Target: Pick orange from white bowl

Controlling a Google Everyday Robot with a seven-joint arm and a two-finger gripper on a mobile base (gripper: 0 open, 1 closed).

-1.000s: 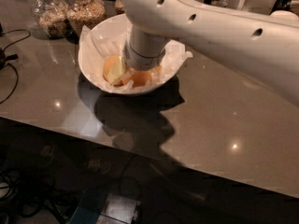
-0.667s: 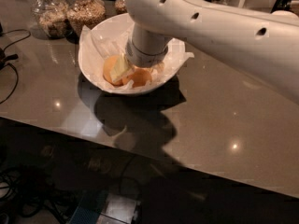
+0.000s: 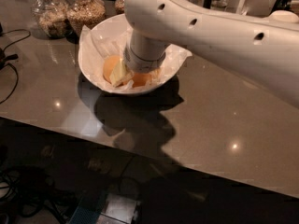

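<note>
The white bowl (image 3: 96,38) stands on the table at the upper left, lined with crumpled white paper. My arm comes in from the upper right and its wrist points down at a slant into the bowl. The gripper (image 3: 125,77) is down inside the bowl among the fruit. One orange (image 3: 110,65) shows just left of the gripper. Part of another orange (image 3: 141,80) shows under the wrist on the right. The wrist hides the rest of the bowl's contents. I cannot tell whether an orange is held.
Two glass jars of grain (image 3: 86,10) stand behind the bowl at the upper left. A black cable (image 3: 9,50) lies at the table's left edge. The table's front edge (image 3: 140,155) runs across below the bowl, with dark floor and clutter beneath.
</note>
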